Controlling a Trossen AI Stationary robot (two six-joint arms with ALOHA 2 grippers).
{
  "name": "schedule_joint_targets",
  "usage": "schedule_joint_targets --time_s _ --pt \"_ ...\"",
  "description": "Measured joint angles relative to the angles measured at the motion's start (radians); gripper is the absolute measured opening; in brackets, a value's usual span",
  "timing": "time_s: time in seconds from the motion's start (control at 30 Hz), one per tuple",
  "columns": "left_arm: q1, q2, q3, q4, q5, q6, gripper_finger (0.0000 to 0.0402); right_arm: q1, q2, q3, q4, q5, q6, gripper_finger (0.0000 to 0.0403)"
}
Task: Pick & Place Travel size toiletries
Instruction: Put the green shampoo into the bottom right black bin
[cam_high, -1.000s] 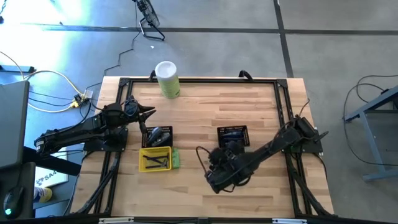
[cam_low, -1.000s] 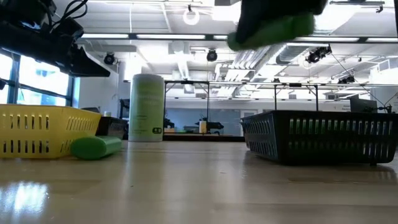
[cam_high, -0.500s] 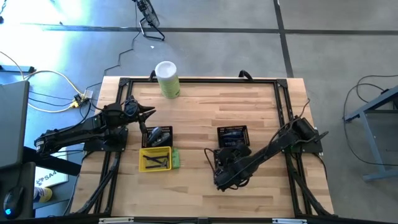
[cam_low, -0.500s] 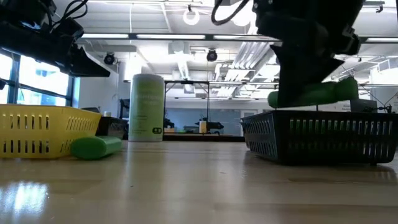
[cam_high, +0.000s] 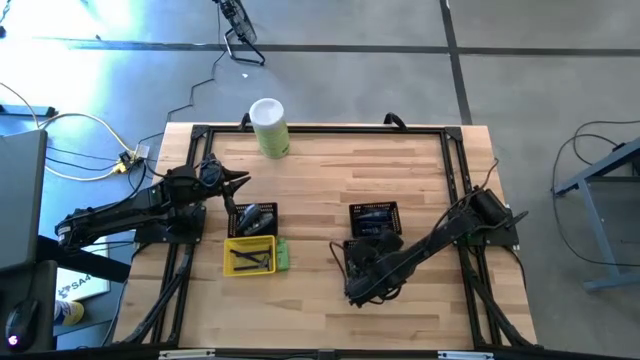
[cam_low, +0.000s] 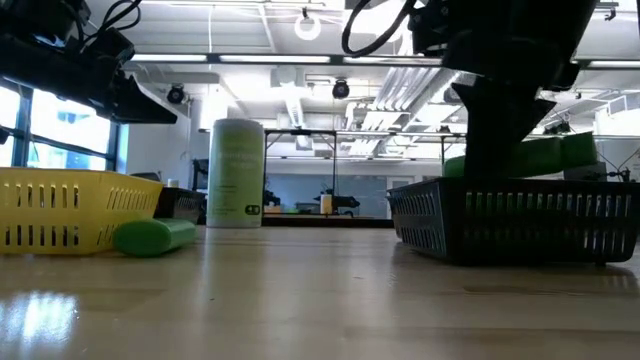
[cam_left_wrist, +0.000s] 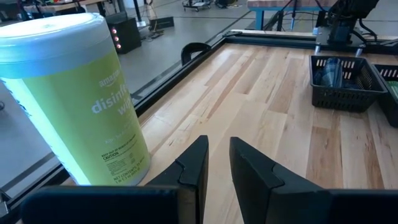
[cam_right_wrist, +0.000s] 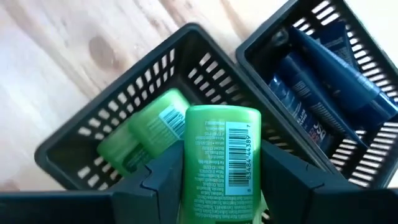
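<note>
My right gripper (cam_right_wrist: 221, 171) is shut on a bright green bottle (cam_right_wrist: 222, 155) with a barcode label, just over a black mesh basket (cam_right_wrist: 74, 146). Another green bottle (cam_right_wrist: 144, 132) lies in that basket. The basket beside it (cam_high: 375, 214) holds dark blue tubes (cam_right_wrist: 323, 93). One more green tube (cam_low: 152, 236) lies on its side on the table by the yellow tray (cam_low: 70, 205), which holds dark items. My left gripper (cam_left_wrist: 217, 165) waits at the far left near the tall canister (cam_left_wrist: 68, 99), fingers almost together with nothing between them. My right gripper pinches the green bottle by its two opposite sides (cam_right_wrist: 193, 180) between the two fingers. The fingers slant down from above, coming from the table's right. In the low view the bottle (cam_low: 540, 155) lies almost level at the basket's rim height, sticking out past the fingers.
A third black basket (cam_high: 255, 218) with dark grey items stands behind the yellow tray (cam_high: 248, 257). The pale green canister (cam_high: 270, 127) with a white lid stands at the far edge. A black frame runs round the tabletop; bare wood lies in the middle and along the near edge.
My right gripper has come down with the green bottle and shifted a little toward the table's right, from well above the table to just over the black basket's rim, turning somewhat on the way. In the last half second it has barely moved.
</note>
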Motion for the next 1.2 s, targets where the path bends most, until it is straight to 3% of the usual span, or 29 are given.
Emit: schedule_joint_targets --time_s 0.3,0.67,1.03,1.2 --pt "0.000 0.000 0.000 0.000 0.000 0.000 0.0063 0.000 0.000 0.000 0.000 -0.073 -0.127 0.0173" --pt "0.000 0.000 0.000 0.000 0.001 0.000 0.0063 -0.010 0.000 0.000 0.009 -0.073 -0.189 0.0176" --pt "0.000 0.000 0.000 0.000 0.005 0.000 0.0063 -0.014 0.000 0.000 0.009 -0.066 -0.220 0.0233" --pt "0.000 0.000 0.000 0.000 0.005 0.000 0.0063 -0.026 0.000 0.000 0.009 -0.066 -0.221 0.0235"
